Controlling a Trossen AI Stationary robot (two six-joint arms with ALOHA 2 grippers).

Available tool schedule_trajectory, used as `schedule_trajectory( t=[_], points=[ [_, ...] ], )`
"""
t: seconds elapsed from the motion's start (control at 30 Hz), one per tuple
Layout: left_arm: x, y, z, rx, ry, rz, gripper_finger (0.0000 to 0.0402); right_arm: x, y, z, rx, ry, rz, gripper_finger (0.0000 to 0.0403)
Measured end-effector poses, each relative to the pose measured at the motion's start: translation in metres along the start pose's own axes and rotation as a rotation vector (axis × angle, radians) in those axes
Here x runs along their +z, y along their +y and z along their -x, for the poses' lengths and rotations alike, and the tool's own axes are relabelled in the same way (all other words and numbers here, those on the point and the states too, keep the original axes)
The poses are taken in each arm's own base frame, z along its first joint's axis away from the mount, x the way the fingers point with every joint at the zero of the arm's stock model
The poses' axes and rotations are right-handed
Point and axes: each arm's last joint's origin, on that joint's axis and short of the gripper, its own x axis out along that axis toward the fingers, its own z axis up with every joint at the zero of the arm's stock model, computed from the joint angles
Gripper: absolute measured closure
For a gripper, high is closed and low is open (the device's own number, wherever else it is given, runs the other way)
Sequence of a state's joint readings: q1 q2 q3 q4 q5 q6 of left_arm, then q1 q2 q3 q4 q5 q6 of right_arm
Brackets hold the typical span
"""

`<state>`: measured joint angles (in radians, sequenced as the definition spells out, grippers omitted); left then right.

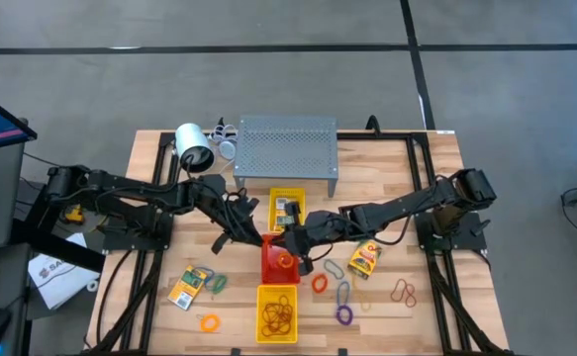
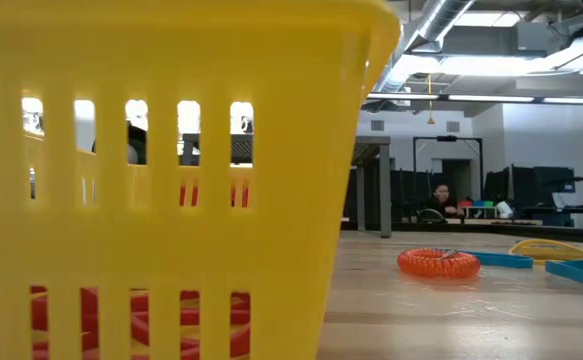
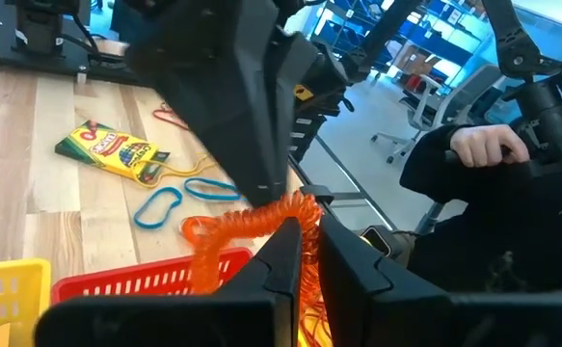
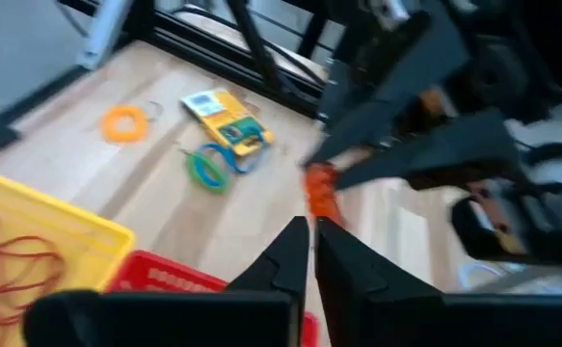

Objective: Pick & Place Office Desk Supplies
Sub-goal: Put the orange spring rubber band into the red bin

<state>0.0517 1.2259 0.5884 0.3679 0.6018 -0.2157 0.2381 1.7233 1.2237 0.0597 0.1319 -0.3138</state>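
At the centre of the high view both arms meet over the red tray (image 1: 273, 265), which sits on the wooden desk (image 1: 149, 297) between two yellow trays, one above it (image 1: 276, 199) and one below it (image 1: 264, 326).

The left gripper (image 1: 251, 237) reaches in from the left. In its own wrist view the left gripper's fingers (image 3: 343, 265) are clenched on an orange coiled band (image 3: 261, 226), which stretches across just above the red tray's rim. The right gripper (image 1: 295, 240) comes in from the right. Its fingers (image 4: 290, 253) are pressed together and appear to grasp nothing, though motion blur makes that hard to confirm. The orange coil hangs just beyond their tips.

The lower yellow tray holds a tangle of thin red and orange bands (image 1: 277, 315). Loose supplies lie around it:
- a card packet (image 1: 187, 288) lower left
- a green loop (image 1: 217, 284) beside that packet
- an orange ring (image 1: 209, 322) below the packet
- a second packet (image 1: 365, 259) right of centre
- an orange loop (image 1: 320, 283) and a purple loop (image 1: 344, 315) lower down
- brown loops (image 1: 403, 291) further right

(The low view is mostly filled by a yellow tray wall.)
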Motion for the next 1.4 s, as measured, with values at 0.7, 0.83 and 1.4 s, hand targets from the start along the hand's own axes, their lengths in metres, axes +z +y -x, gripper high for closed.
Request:
schedule_trajectory(
  t=[0.7, 0.83, 1.4],
  points=[
    [0.0, 0.0, 0.0, 0.003, 0.0, -0.001, 0.0382, 0.002, -0.009, -0.001, -0.028, -0.041, -0.041, 0.0213],
    [0.0, 0.0, 0.0, 0.003, 0.0, 0.0, 0.0382, 0.001, -0.011, -0.001, -0.032, -0.04, -0.042, 0.0204],
    [0.005, -0.002, 0.0, -0.042, -0.042, -0.034, 0.0382, 0.001, -0.013, -0.001, -0.038, -0.042, -0.037, 0.0212]
  ],
)
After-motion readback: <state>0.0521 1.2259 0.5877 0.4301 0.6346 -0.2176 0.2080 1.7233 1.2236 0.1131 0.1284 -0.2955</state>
